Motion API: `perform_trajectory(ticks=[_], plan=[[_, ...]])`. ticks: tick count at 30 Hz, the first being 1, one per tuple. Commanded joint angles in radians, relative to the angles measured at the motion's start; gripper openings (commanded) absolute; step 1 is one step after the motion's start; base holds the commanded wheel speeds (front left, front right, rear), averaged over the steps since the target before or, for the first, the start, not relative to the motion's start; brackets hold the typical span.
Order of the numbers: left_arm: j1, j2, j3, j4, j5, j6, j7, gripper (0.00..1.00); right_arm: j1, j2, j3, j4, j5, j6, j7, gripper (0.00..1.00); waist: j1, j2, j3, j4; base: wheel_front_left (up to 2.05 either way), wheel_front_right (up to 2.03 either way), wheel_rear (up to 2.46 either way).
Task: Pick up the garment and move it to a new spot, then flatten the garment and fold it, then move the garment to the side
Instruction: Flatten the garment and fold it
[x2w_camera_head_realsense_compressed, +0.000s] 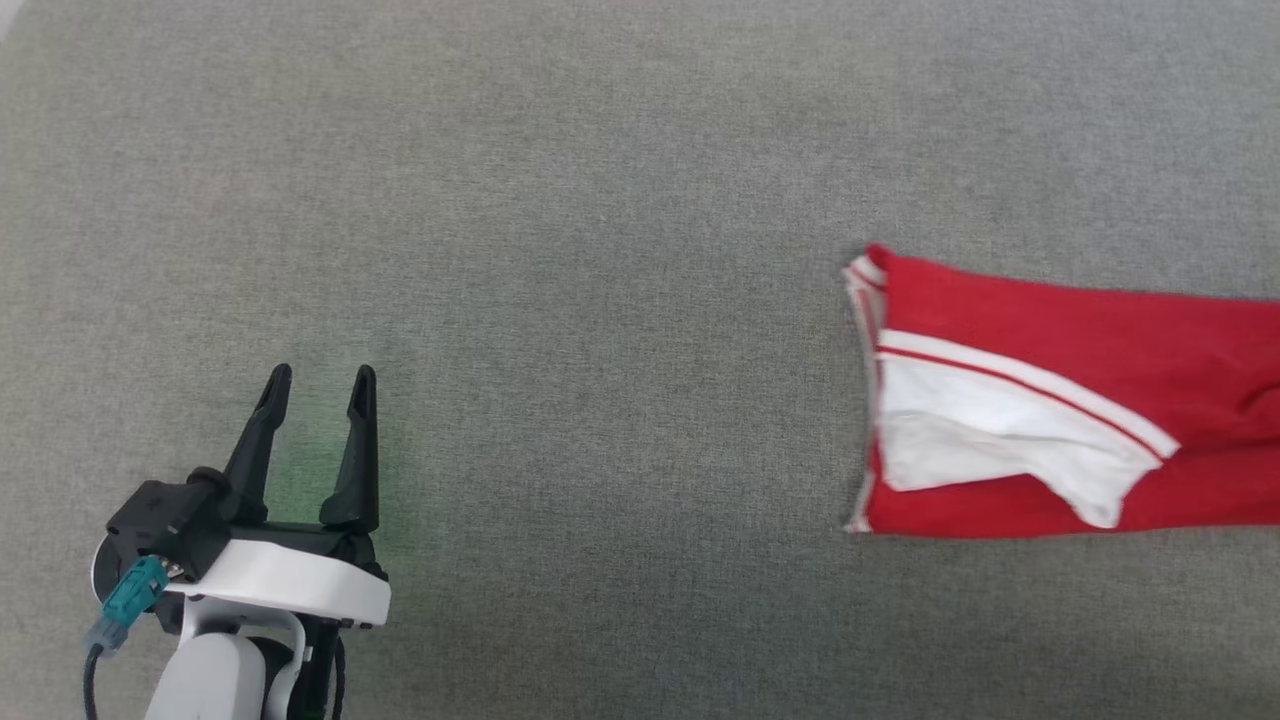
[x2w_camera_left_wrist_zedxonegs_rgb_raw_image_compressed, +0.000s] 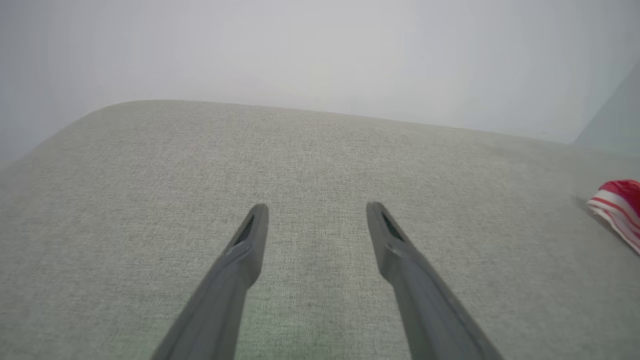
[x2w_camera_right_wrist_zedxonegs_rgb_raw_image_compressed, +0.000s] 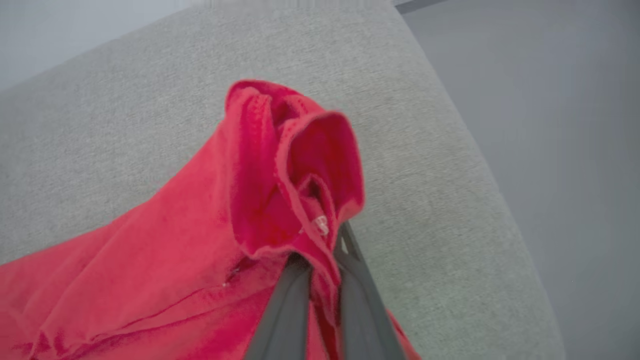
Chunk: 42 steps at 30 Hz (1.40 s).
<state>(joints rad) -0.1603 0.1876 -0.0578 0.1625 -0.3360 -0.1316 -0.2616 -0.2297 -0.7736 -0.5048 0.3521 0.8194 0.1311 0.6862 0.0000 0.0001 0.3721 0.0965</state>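
Note:
The garment (x2w_camera_head_realsense_compressed: 1060, 400), bright red with a white sleeve and striped trim, lies folded on the grey surface at the right of the head view and runs off the right edge. In the left wrist view its striped corner, the garment (x2w_camera_left_wrist_zedxonegs_rgb_raw_image_compressed: 620, 207), peeks in at the far right. My left gripper (x2w_camera_head_realsense_compressed: 318, 385) stands open at the lower left, far from the shirt, with nothing between its fingers (x2w_camera_left_wrist_zedxonegs_rgb_raw_image_compressed: 250, 240). In the right wrist view my right gripper (x2w_camera_right_wrist_zedxonegs_rgb_raw_image_compressed: 322, 240) is shut on a bunched red fold of the garment (x2w_camera_right_wrist_zedxonegs_rgb_raw_image_compressed: 280, 170), which is lifted off the surface there.
The grey fabric-covered surface (x2w_camera_head_realsense_compressed: 600, 200) spreads wide to the left of the shirt. Its rounded right edge (x2w_camera_right_wrist_zedxonegs_rgb_raw_image_compressed: 480, 150) drops off to a grey floor in the right wrist view. A pale wall (x2w_camera_left_wrist_zedxonegs_rgb_raw_image_compressed: 320, 50) stands beyond the far edge.

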Motion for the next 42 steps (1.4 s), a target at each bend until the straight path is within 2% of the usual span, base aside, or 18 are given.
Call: perform_trajectory(ticks=[1, 8, 12, 17, 23, 30, 31, 37, 42], plan=[[-0.011, 0.004, -0.001, -0.003, -0.002, 0.003, -0.004, 1.00, 0.012, -0.012, -0.022, 0.007, 0.006, -0.001, -0.002, 0.00, 0.0000, -0.0001, 0.003, -0.003, 0.00, 0.00, 0.00], [-0.009, 0.013, -0.016, 0.002, 0.005, 0.003, -0.004, 1.00, 0.025, -0.011, -0.044, 0.005, 0.024, -0.001, -0.011, 0.00, 0.0000, -0.0001, -0.006, -0.002, 0.00, 0.00, 0.00], [-0.004, 0.010, -0.026, 0.011, 0.008, 0.003, -0.004, 1.00, 0.044, 0.002, 0.005, -0.036, 0.032, -0.001, -0.003, 0.00, 0.0000, -0.0001, -0.021, 0.003, 0.00, 0.00, 0.00], [0.004, 0.001, -0.028, 0.010, 0.000, 0.003, -0.004, 1.00, 0.077, 0.010, 0.112, -0.148, 0.046, 0.000, 0.026, 0.00, 0.0000, -0.0001, -0.039, 0.019, 0.00, 0.00, 0.00], [0.020, -0.001, -0.056, 0.005, -0.035, 0.003, -0.004, 1.00, 0.098, 0.043, 0.251, -0.348, 0.040, 0.000, 0.069, 0.00, 0.0000, -0.0001, -0.061, 0.042, 0.00, 0.00, 0.00], [0.036, -0.008, -0.076, 0.012, -0.045, 0.003, -0.004, 1.00, 0.079, 0.087, 0.463, -0.521, -0.004, 0.000, 0.124, 0.00, 0.0000, -0.0001, -0.084, 0.073, 0.00, 0.00, 0.00], [0.036, -0.008, -0.085, 0.015, -0.049, 0.003, -0.004, 1.00, 0.070, 0.104, 0.525, -0.546, -0.012, 0.000, 0.140, 0.00, 0.0000, -0.0001, -0.091, 0.084, 0.00, 0.00, 0.00], [0.036, -0.009, -0.085, 0.018, -0.058, 0.003, -0.004, 1.00, 0.024, 0.138, 0.675, -0.584, -0.036, 0.000, 0.169, 0.00, 0.0000, -0.0001, -0.104, 0.110, 0.00, 0.00, 0.00], [0.039, -0.016, -0.089, 0.028, -0.064, 0.003, -0.004, 1.00, -0.017, 0.168, 0.744, -0.553, -0.050, 0.000, 0.165, 0.00, 0.0000, -0.0001, -0.109, 0.123, 0.00, 0.00, 0.00]])
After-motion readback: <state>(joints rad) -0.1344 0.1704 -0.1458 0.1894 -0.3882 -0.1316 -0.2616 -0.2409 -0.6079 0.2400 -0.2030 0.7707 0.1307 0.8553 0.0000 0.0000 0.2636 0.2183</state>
